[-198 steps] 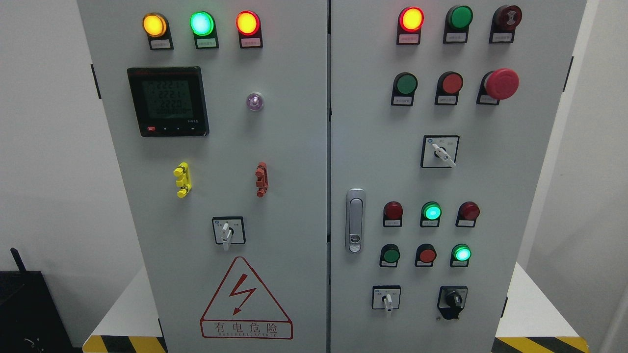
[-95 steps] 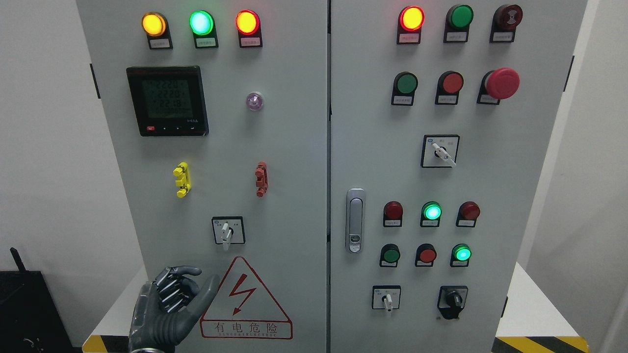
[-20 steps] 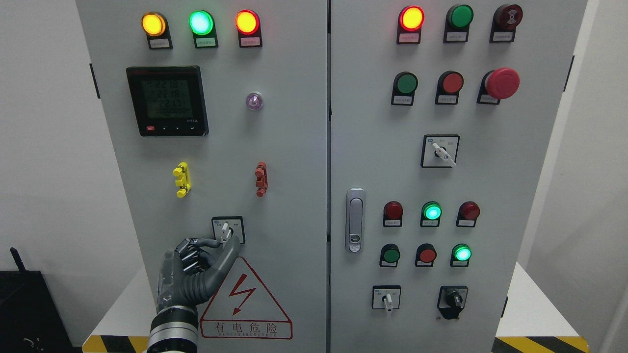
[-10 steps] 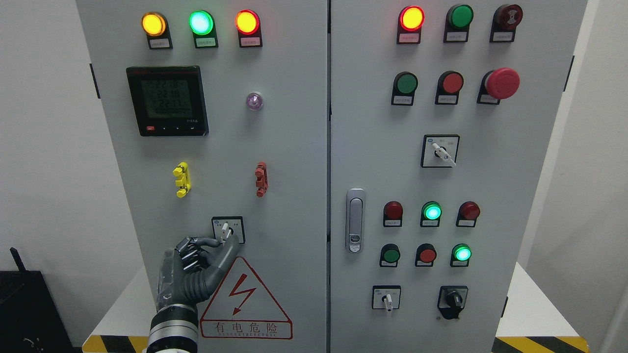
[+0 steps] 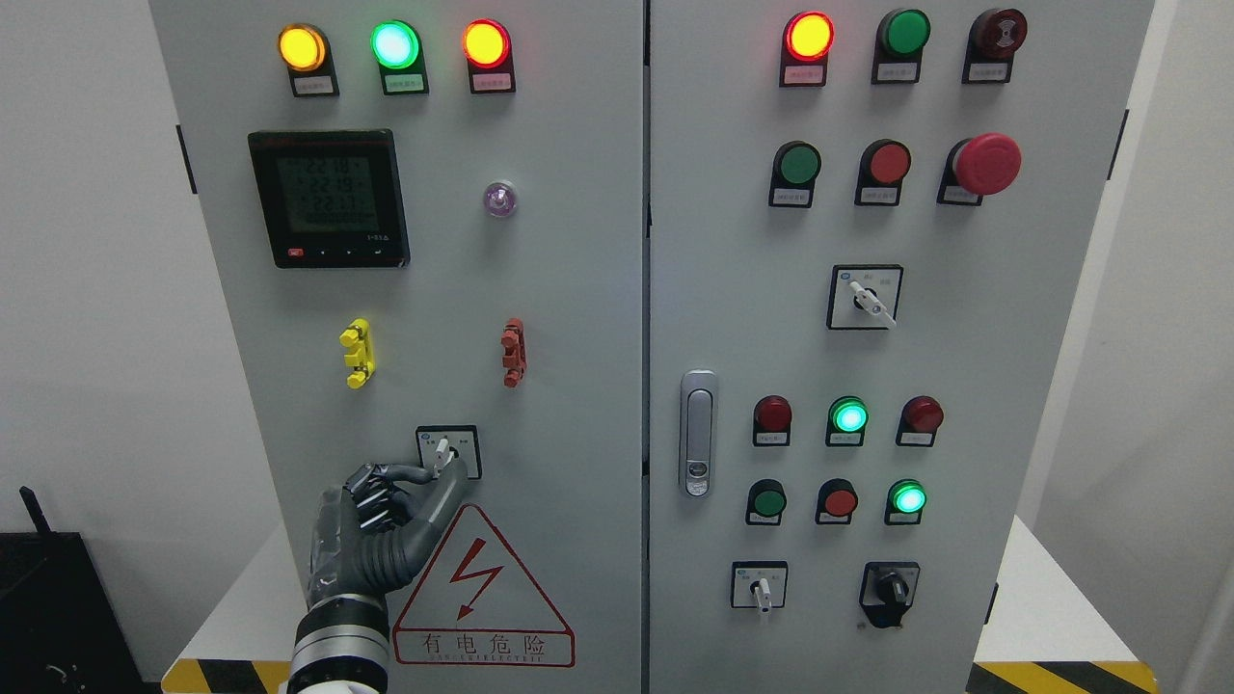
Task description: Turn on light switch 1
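White switch lever [image 5: 442, 453] between left hand [image 5: 381, 525] fingertips

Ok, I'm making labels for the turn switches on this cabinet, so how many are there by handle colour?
White-handled switches: 3, the left door's one between thumb and forefinger of the left hand
Black-handled switch: 1
Total: 4
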